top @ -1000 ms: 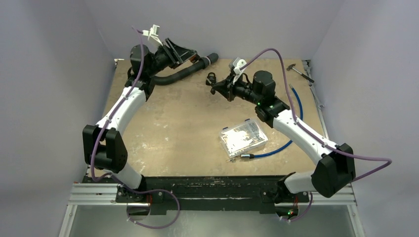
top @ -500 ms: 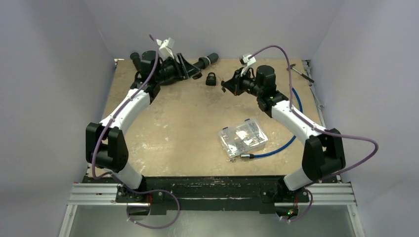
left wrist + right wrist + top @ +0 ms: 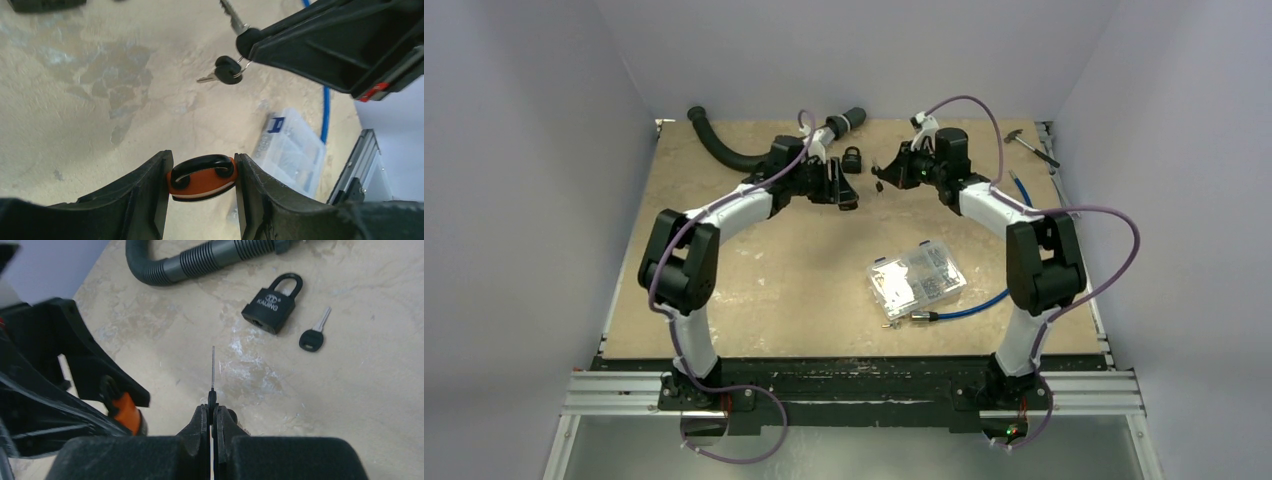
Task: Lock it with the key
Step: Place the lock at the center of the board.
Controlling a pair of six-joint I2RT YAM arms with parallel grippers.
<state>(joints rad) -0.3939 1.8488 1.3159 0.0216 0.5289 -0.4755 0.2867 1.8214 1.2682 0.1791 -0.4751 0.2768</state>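
**Student:** Which step is shown, and where are the parts?

**Tutor:** The key is being presented to the lock, over the far middle of the worktop [image 3: 754, 270]. The left pincer [image 3: 203, 164] is clamped on a small orange lock [image 3: 202, 181], one finger on each flank. The right pincer [image 3: 212, 412] is closed on the head of the key [image 3: 212, 371], with the blade pointing forward. Key and lock are near each other but apart.

**Student:** How is the step best done?

**Tutor:** By my judgement, hold the lock steady with its keyway turned to face the blade. Match the blade's flat to the slot, then bring it in along the keyway's axis. A skewed entry would likely jam, or twist the key in its narrow grip. Turn only once the key is fully seated.

**Student:** What does each view add?

**Tutor:** The left wrist view best shows the grip on the lock. It also shows a second key [image 3: 225, 70] dangling below the right pincer, which could swing into the way. Only the right wrist view shows the blade edge-on. Beyond it on the worktop lies a black padlock [image 3: 272, 302], with a loose key [image 3: 313, 336] just beside it. The overhead view shows both arms reaching toward each other, but the key is too small to read there. No view shows the orange lock's keyway plainly.
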